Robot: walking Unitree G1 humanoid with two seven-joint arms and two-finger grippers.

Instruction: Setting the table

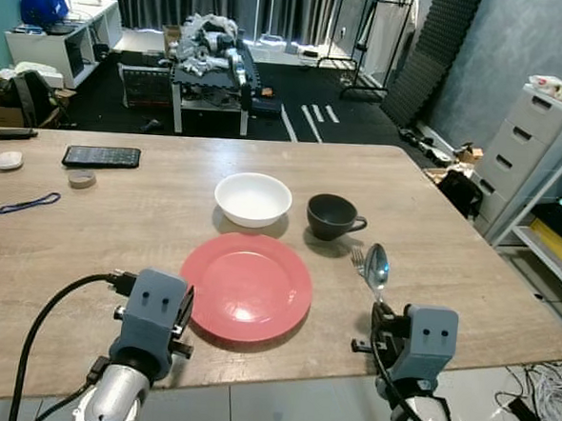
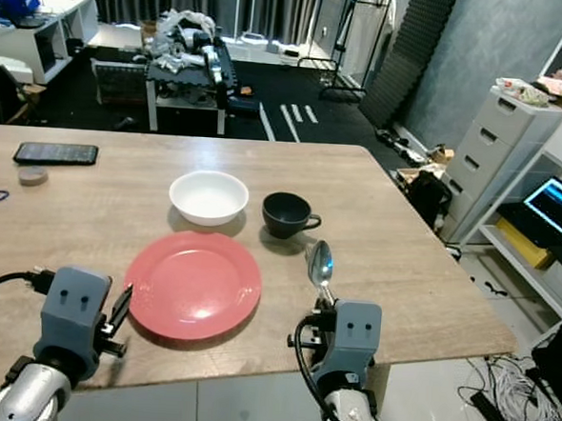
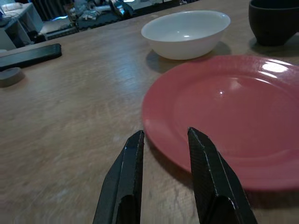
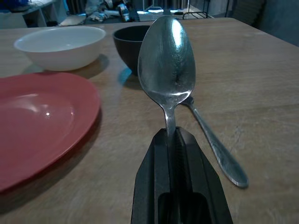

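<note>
A red plate [image 1: 246,287] lies near the front edge of the wooden table [image 1: 118,229]. Behind it stand a white bowl [image 1: 252,198] and a black cup [image 1: 331,216]. My right gripper [image 4: 170,134] is shut on the handle of a silver spoon [image 4: 167,65], holding it just above the table to the right of the plate. A fork [image 4: 212,145] lies flat on the table under and beside the spoon. My left gripper [image 3: 164,135] is open, low over the table at the plate's left rim, with nothing between its fingers.
A black phone [image 1: 101,157], a small grey disc [image 1: 82,178], a white object [image 1: 8,160] and a blue cord [image 1: 19,204] lie on the table's far left. White drawers [image 1: 523,149] stand on the floor to the right.
</note>
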